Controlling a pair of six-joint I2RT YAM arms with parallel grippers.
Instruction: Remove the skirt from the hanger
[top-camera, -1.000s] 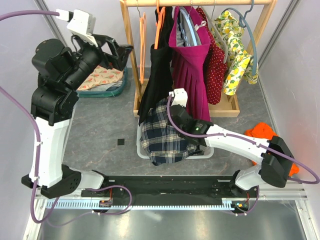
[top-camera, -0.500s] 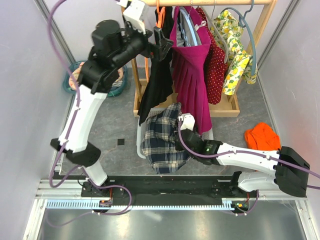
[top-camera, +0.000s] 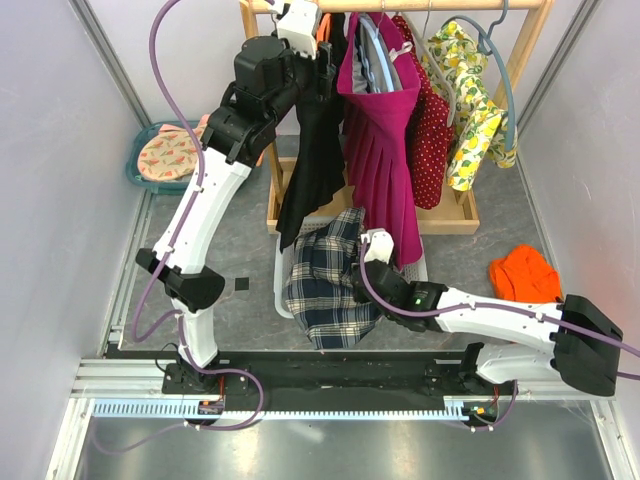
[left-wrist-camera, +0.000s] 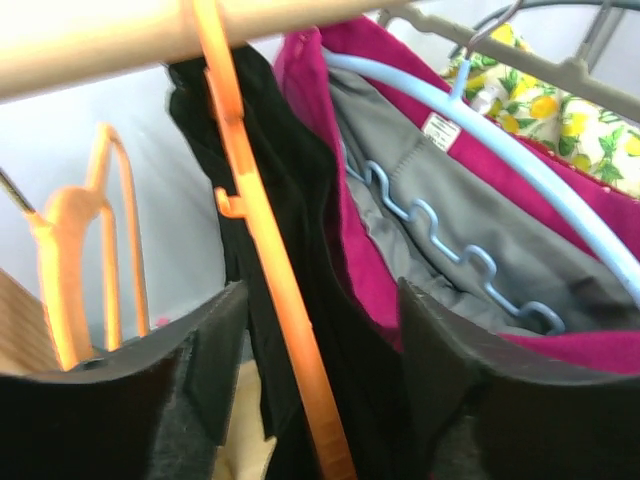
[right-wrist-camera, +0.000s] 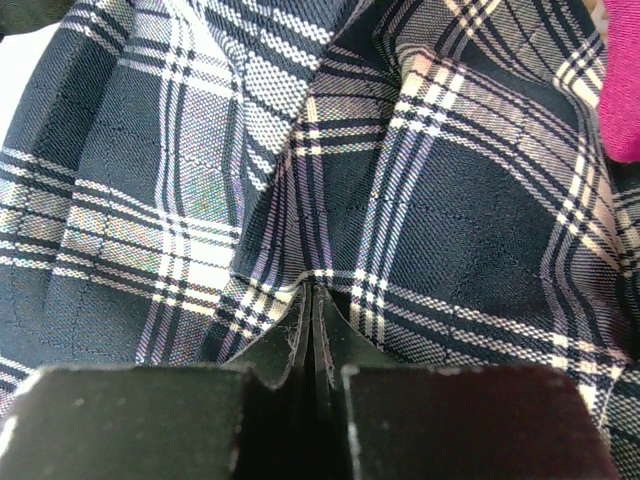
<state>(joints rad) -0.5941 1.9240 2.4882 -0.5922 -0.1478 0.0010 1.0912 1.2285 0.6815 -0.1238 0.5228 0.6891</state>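
Observation:
A black skirt hangs on an orange hanger from the wooden rail. My left gripper is up at the rail, open, with one jaw on each side of the orange hanger and the black skirt; its midpoint lies on the black cloth. My right gripper is low, shut, with its tips pressed against a plaid skirt that lies in a white basket. I see no cloth between its jaws.
A magenta skirt on a light blue hanger hangs right of the black one, then a red dotted garment and a lemon-print one. An orange cloth lies at the right. A teal basket stands at the left.
My left arm has shifted a little to the right along the rail and now straddles the orange hanger. My right gripper has dropped from above the plaid skirt onto it.

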